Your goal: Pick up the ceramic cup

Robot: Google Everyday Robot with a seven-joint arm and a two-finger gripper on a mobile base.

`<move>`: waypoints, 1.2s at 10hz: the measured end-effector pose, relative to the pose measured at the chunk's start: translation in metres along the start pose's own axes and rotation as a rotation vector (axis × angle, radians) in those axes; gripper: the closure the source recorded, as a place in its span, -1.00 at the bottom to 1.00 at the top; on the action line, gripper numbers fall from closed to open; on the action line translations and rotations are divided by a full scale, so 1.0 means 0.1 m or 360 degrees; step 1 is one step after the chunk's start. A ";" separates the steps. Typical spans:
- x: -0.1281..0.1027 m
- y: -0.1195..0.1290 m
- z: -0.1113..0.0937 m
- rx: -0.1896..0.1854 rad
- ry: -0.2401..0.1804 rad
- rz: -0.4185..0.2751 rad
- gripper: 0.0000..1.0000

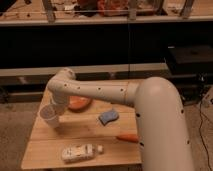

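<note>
The ceramic cup [49, 114] is small, plain and white, at the left side of the wooden table [80, 132]. It is tilted and sits just above the tabletop. My gripper [57, 106] is at the end of the white arm, which reaches in from the lower right. It is right against the cup's upper right side and is shut on the cup. The wrist hides most of the fingers.
An orange-red dish [80, 103] lies just right of the gripper. A blue sponge [108, 117] is at mid-table, an orange carrot-like object [127, 137] at the right, and a white bottle-like object [78, 152] at the front. Dark shelving stands behind the table.
</note>
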State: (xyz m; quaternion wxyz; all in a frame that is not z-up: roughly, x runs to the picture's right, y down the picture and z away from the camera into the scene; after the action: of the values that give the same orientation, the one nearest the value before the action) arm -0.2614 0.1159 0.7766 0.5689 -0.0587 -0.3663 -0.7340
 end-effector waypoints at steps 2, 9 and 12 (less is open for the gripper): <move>0.01 0.01 -0.01 0.0001 0.0000 -0.0002 1.00; 0.05 0.02 -0.06 0.0006 0.0000 -0.0009 1.00; 0.06 0.03 -0.08 0.0009 -0.0001 -0.0013 1.00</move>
State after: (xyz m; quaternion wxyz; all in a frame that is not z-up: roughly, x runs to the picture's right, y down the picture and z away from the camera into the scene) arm -0.2584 0.1060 0.7755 0.5660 -0.0558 -0.3688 -0.7352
